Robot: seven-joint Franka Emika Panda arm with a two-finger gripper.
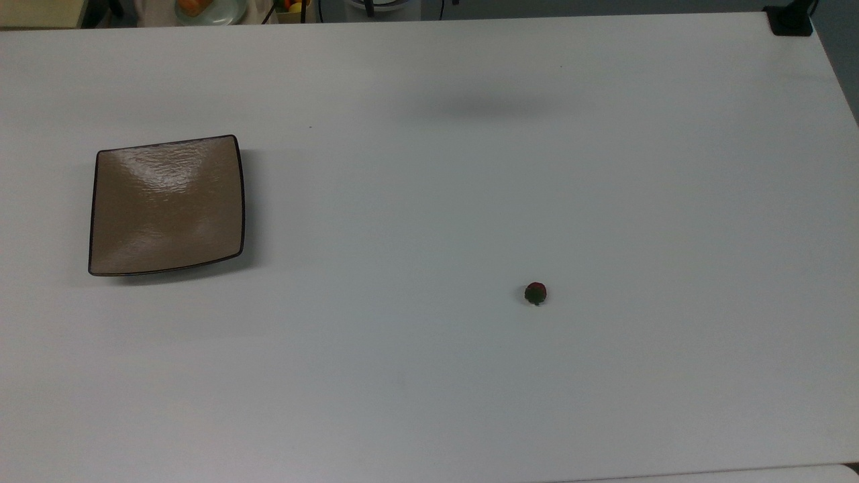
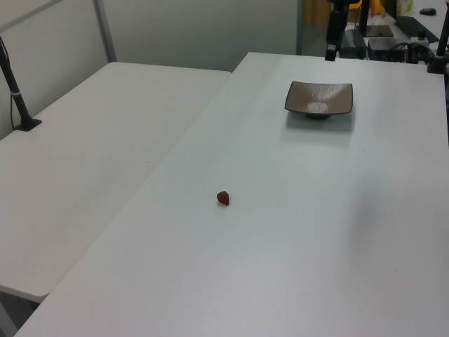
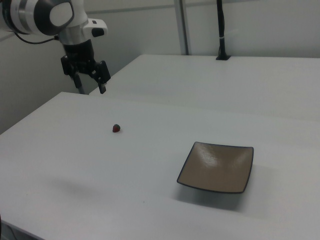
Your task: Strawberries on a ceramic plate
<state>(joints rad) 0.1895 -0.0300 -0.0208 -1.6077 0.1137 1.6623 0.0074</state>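
I have the gripper [image 3: 90,80] high in the air at the right view's upper left, with its two fingers spread apart and nothing between them. The berry [image 1: 535,293] lies alone on the white table [image 1: 429,389], toward the top view's right and near edge. In the right view it sits below the gripper and a little to the right view's right. The plate [image 1: 166,205] is well apart from it, at the top view's left, and it has nothing on it. I judge that the task is at its first step, the approach to the berry. For the next move I must bring the gripper down over the berry, center the fingers around it, and close gently, because it is tiny and could roll away.
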